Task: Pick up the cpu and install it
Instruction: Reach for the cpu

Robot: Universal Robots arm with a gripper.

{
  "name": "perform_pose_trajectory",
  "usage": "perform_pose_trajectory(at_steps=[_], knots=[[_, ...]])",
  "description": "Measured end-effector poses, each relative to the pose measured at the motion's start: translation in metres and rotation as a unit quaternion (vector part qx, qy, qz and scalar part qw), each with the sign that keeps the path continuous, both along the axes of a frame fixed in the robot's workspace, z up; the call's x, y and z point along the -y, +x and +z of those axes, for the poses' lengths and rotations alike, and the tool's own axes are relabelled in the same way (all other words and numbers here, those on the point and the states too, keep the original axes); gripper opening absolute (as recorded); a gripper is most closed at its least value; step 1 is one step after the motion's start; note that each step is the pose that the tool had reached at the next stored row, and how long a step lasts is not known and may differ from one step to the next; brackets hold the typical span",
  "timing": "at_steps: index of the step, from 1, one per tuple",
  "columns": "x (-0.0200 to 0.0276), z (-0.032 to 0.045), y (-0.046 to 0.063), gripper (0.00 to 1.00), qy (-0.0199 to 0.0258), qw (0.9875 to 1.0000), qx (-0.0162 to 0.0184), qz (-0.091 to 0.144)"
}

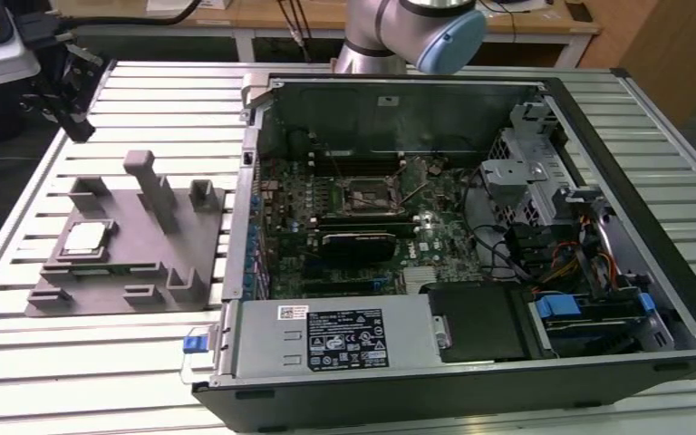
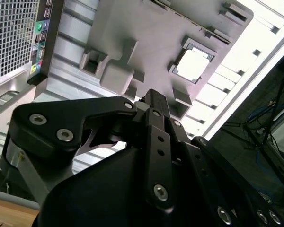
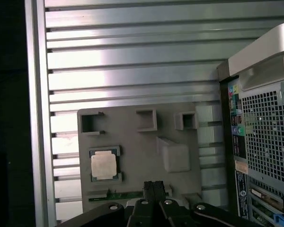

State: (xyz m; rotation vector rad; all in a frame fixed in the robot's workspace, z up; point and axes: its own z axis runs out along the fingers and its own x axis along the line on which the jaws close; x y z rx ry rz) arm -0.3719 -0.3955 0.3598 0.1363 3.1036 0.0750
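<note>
1. Small flat silvery-grey square cpu [image 1: 86,238]: lies in a pocket of the grey plastic fixture plate [image 1: 106,299], to the exterior view's left of the open black computer case [image 1: 445,403].
2. Black gripper [image 3: 153,187]: hovers above that plate, jaws together, gripping nothing; cpu off to one side, untouched.

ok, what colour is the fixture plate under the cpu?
Plain grey fixture plate, with the cpu resting on it; clearest in the first wrist view.
</note>
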Motion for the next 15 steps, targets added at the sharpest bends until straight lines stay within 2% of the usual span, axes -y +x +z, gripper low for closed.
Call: perform_pose_trajectory(at_steps=[8, 15], knots=[[-0.0022, -0.0146, -0.013, 0.11, -0.0002, 1.0, 0.0, 0.0], [-0.0026, -0.0273, -0.017, 0.11, -0.0002, 1.0, -0.0004, 0.0]])
